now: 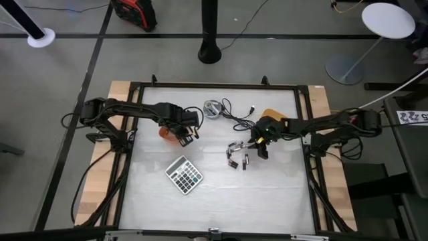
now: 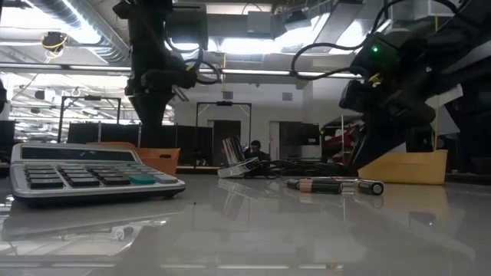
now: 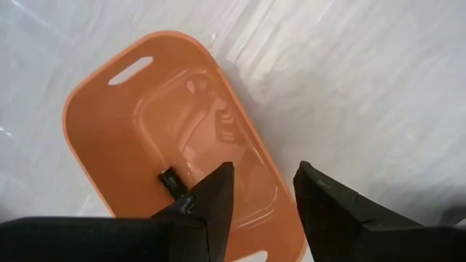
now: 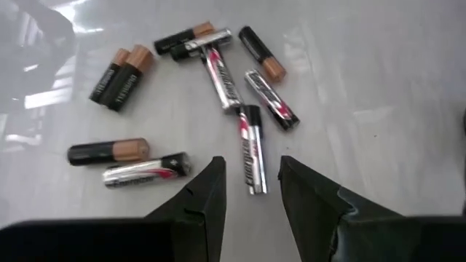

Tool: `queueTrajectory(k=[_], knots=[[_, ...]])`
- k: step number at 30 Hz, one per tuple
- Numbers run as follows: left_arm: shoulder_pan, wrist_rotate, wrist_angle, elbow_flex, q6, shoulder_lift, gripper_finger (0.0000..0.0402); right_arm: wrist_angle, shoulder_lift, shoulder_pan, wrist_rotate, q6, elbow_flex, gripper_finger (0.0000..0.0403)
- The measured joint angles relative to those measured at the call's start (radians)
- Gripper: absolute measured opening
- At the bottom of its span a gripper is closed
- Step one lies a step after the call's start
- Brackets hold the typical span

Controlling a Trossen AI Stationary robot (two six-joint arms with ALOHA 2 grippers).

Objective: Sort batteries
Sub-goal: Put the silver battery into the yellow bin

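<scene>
Left hand (image 3: 262, 196) hangs over the orange tray (image 3: 145, 131) at the left-centre of the surface (image 1: 221, 194), fingers spread, nothing between them; one small dark cell looks to lie in the tray already, though I can't make out which kind. Calculator (image 1: 184, 175) sits nearer, clear of the work. Cable and silver disc lie at the far middle, ignore them. Right hand (image 4: 251, 185) is above the batteries (image 4: 218, 94) right of centre, fingers parted and straddling one silver cell (image 4: 251, 149), not yet pinching. Yellow tray (image 1: 271, 115) is just behind it on the far side. For the pick, I'd drop straight down, centre the fingers across the cell's width, close gently; round bodies roll, so a skewed pinch will squirt it out. Watch the neighbours near its top end. Pile: ten cells by my count, five black with copper ends, five silver with red-black print, loosely scattered, some touching, two black ones side by side.
</scene>
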State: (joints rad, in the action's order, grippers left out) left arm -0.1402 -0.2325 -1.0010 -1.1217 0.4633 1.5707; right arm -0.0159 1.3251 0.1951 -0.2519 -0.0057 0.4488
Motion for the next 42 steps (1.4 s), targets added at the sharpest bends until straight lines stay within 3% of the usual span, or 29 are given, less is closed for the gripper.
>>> queueTrajectory(k=[13,22,34,42], knots=[[0.0,0.0,0.004,0.0,0.0,0.0,0.0137,-0.033,0.114,0.001,0.006,0.0,0.002,0.0127],[0.0,0.0,0.026,0.0,0.001,0.0,0.0137,-0.065,0.122,0.0,0.006,0.0,0.001,0.0126],[0.0,0.0,0.026,0.0,0.001,0.0,0.0137,-0.069,0.123,0.001,0.013,0.001,0.001,0.0023],[0.0,0.0,0.029,0.0,0.001,0.0,0.0137,-0.04,0.126,0.001,0.008,0.028,0.024,0.003]])
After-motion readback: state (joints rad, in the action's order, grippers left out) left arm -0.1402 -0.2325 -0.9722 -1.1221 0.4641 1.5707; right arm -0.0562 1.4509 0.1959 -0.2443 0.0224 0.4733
